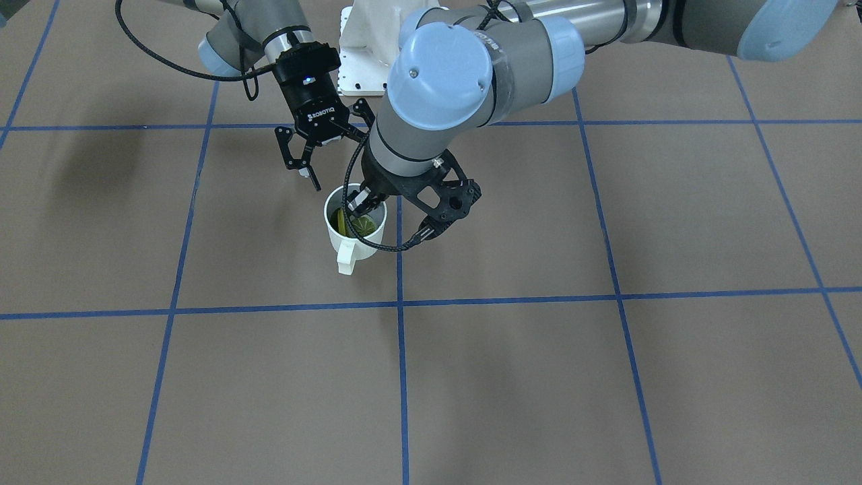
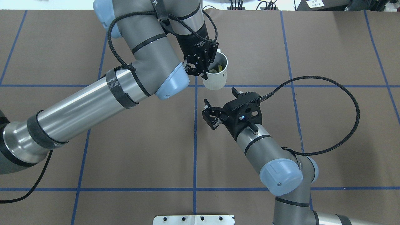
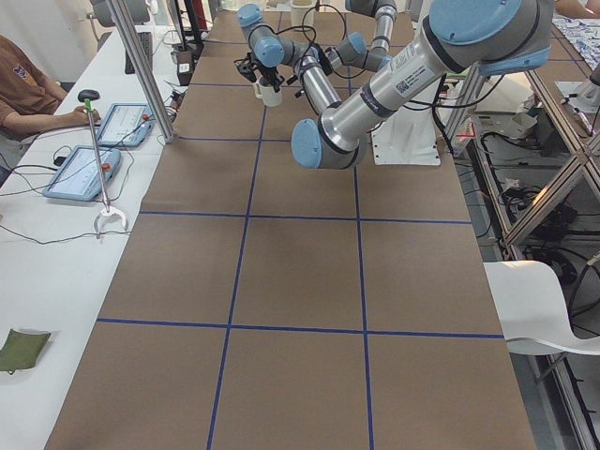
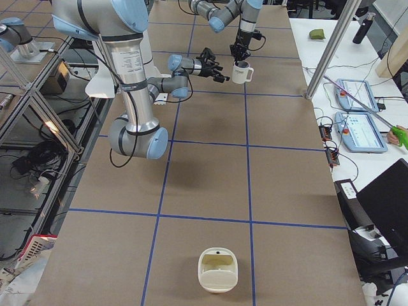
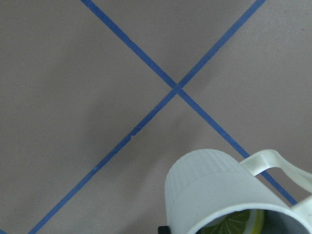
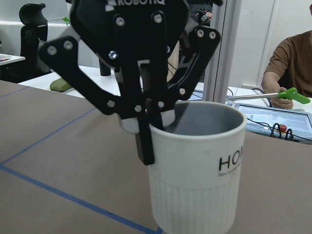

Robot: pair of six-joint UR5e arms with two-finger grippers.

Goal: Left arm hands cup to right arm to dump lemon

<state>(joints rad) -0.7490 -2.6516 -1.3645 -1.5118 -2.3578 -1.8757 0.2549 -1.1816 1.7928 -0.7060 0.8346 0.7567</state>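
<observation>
There are two robot arms, the left arm and the right arm. Each arm has one gripper, so that makes two: the left gripper and the right gripper. There is one cup. Inside it is one round lemon slice. A second yellow bit shows beside it, but I cannot tell if that is another piece. There is one long table with one white bowl on it. The white side table has two tablets, one green cloth and one grabber stick. One person sits there. There is one white chair.
</observation>
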